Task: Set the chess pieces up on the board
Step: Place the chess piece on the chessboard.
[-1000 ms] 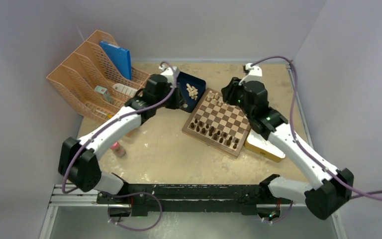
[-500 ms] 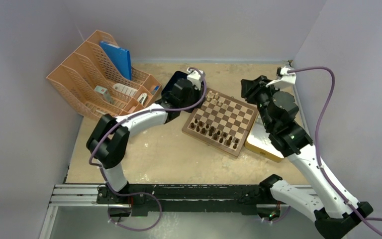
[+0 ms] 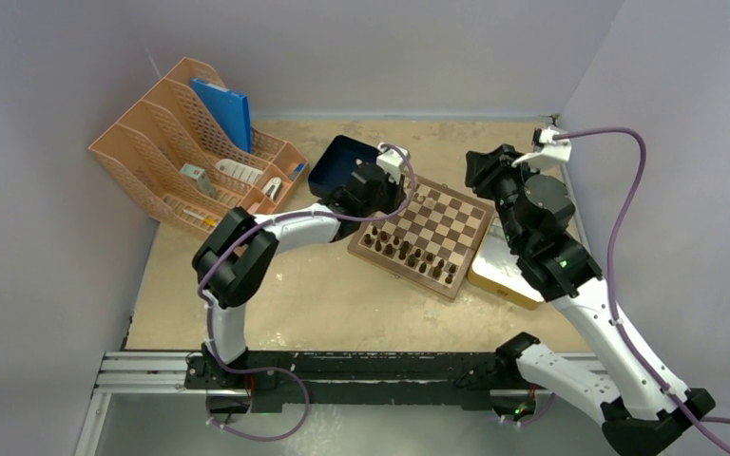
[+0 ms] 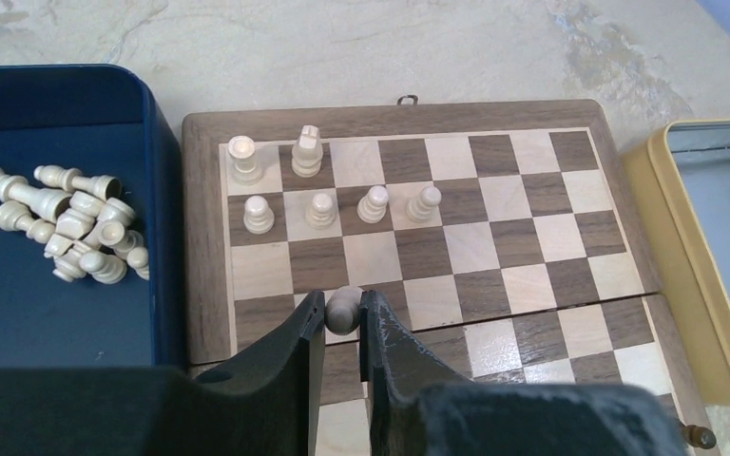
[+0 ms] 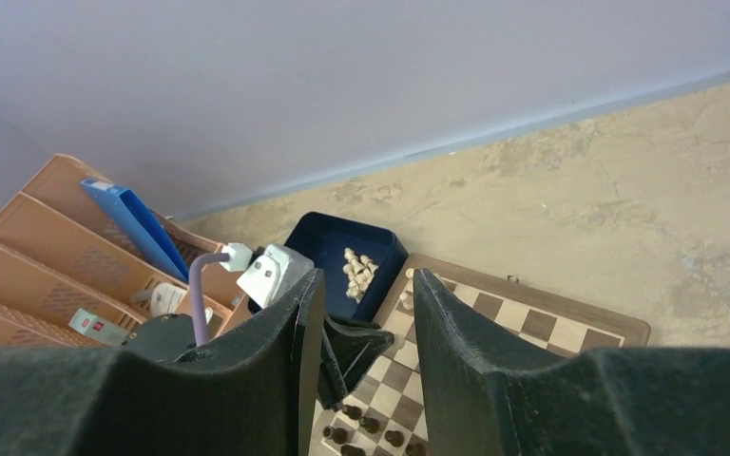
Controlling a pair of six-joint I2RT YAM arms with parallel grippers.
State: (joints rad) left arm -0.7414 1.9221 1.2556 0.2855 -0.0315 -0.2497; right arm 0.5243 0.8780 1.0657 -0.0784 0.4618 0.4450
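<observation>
Sandy beige tabletop (image 3: 323,285) is bearing an orange file rack (image 3: 181,142) at the far left and, towards the right, the wooden chessboard (image 3: 442,226), which is lying between a dark blue tray (image 4: 162,190) and a yellow-rimmed metal tin (image 4: 656,237). Over the board's far left part, the left gripper (image 4: 343,318) is pinching a round-headed cream piece (image 4: 344,306), seemingly a pawn, between its dark fingers, above the middle ranks. The right gripper (image 5: 363,313) is hanging high by the board's far right corner, jaws spread and holding nothing. Dark pieces (image 3: 409,255) are filling the near rows, while on the pale side two back-row pieces (image 4: 240,159) and four pawns (image 4: 373,203) are standing upright. More cream pieces (image 4: 67,228) are lying in a heap in the blue tray. Judging by the gaps, the held piece is heading for the next free square beside the fourth pawn; doing it well is looking like a matter of lowering it upright onto the square's centre, releasing only once its base is sitting flat, then rising straight so the fingers are not brushing its neighbours.
</observation>
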